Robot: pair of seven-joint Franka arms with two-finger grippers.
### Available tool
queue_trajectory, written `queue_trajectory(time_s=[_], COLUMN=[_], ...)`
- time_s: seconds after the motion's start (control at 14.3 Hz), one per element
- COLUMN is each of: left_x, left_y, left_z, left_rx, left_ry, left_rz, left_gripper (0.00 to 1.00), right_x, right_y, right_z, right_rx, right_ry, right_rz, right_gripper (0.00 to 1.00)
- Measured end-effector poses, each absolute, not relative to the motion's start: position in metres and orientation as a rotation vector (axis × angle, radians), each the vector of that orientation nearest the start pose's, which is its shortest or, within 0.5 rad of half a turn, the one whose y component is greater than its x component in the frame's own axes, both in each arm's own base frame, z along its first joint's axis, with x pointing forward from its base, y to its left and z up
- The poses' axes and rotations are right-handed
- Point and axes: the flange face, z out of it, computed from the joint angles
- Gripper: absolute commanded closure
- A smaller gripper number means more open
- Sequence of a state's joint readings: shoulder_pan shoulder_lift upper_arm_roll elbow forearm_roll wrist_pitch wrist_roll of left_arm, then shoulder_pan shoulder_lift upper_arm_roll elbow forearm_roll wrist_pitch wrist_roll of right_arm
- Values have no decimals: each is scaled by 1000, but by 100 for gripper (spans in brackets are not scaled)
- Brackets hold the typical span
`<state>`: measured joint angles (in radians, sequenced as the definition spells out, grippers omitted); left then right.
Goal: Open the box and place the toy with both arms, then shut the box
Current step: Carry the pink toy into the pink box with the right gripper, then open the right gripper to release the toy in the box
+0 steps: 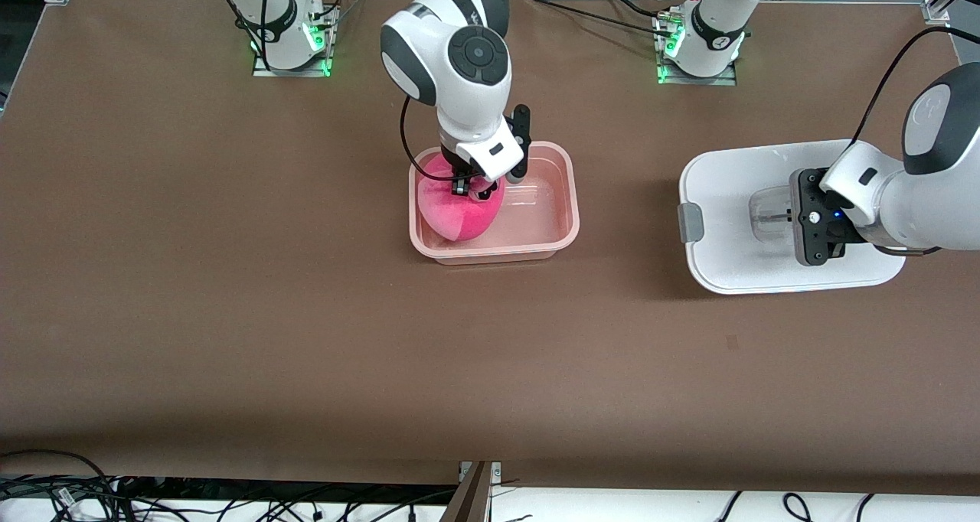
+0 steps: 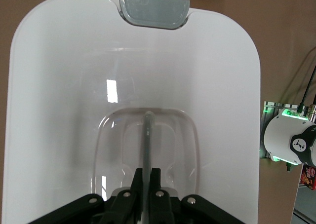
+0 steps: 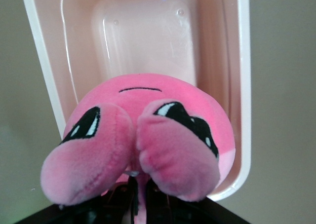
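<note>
The right gripper (image 1: 468, 189) was clenched on the pink plush toy (image 1: 458, 207) above the open pink tub (image 1: 563, 235) at the table's middle, while the left gripper (image 1: 796, 216) pinched the clear handle (image 1: 768, 214) of the white lid (image 1: 727, 185) held up toward the left arm's end.

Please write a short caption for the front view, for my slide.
Right gripper lowers the pink toy into the open box; left gripper holds the lid.
</note>
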<state>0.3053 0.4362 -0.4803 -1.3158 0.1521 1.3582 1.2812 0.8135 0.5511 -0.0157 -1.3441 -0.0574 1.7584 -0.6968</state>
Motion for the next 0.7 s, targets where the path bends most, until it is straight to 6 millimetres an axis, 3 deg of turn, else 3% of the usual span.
queue_trajectory(time_s=[0.21, 0.42, 0.49, 0.56, 0.63, 0.7], left_x=[636, 635, 635, 635, 635, 634], left_y=[-37, -42, -43, -44, -48, -52], left_z=[487, 487, 487, 487, 488, 488], left_rx=[-2499, -2495, -2493, -2489, -2483, -2475], left_ry=[2206, 2209, 2212, 2216, 2223, 2232], left_rz=[454, 455, 456, 456, 454, 453], left_gripper=[100, 100, 100, 100, 100, 100], right_x=[492, 499, 501, 503, 504, 505], right_y=[500, 506, 509, 511, 514, 519], right_z=[371, 330, 314, 299, 289, 284], right_rx=[-2331, -2337, -2354, -2373, -2386, -2396], right_ry=[-2198, -2194, -2178, -2161, -2150, -2140], right_rz=[262, 256, 252, 240, 212, 174], right_gripper=[100, 100, 91, 14, 0, 0])
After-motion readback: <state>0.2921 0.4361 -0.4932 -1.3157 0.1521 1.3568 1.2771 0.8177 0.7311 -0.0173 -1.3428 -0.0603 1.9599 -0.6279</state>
